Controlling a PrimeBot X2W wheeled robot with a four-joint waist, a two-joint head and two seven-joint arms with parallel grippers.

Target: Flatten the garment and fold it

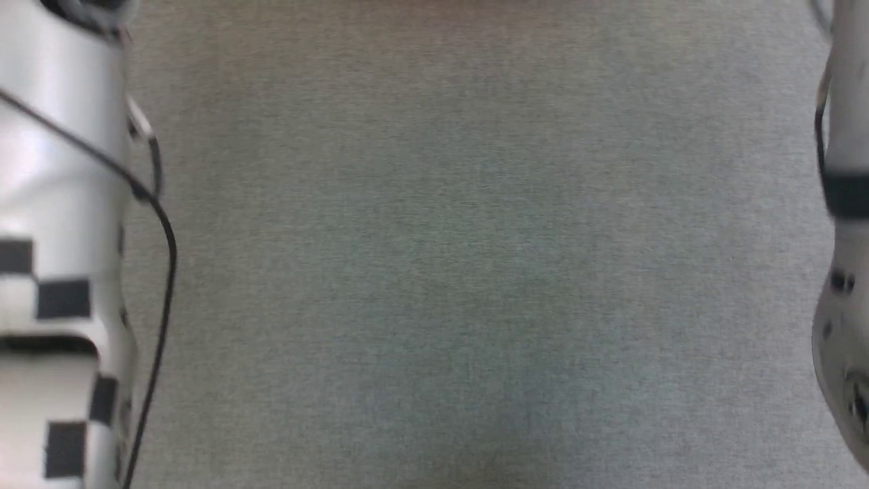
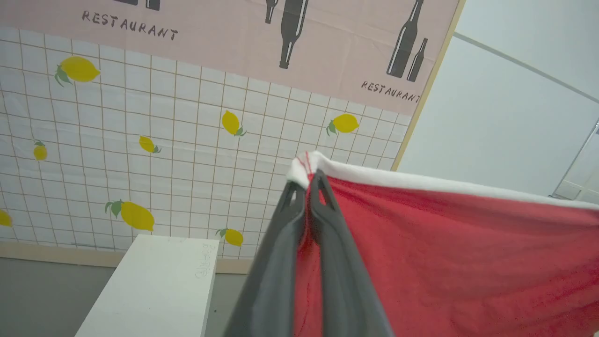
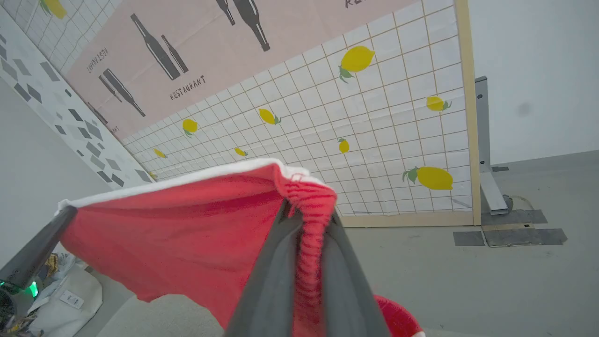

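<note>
Jaws clamped: left gripper [image 2: 306,185], right gripper [image 3: 309,211] pinching garment [image 2: 444,252]; white box [image 2: 154,281] beyond.

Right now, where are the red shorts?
The shorts hang stretched between both arms' shut jaws, in the air before the lemon-tiled wall; the left wrist view has them at its right.

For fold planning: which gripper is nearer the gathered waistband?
Right. The right gripper clamps the red shorts at the waistband; the left gripper holds a white-trimmed corner away from it.
</note>
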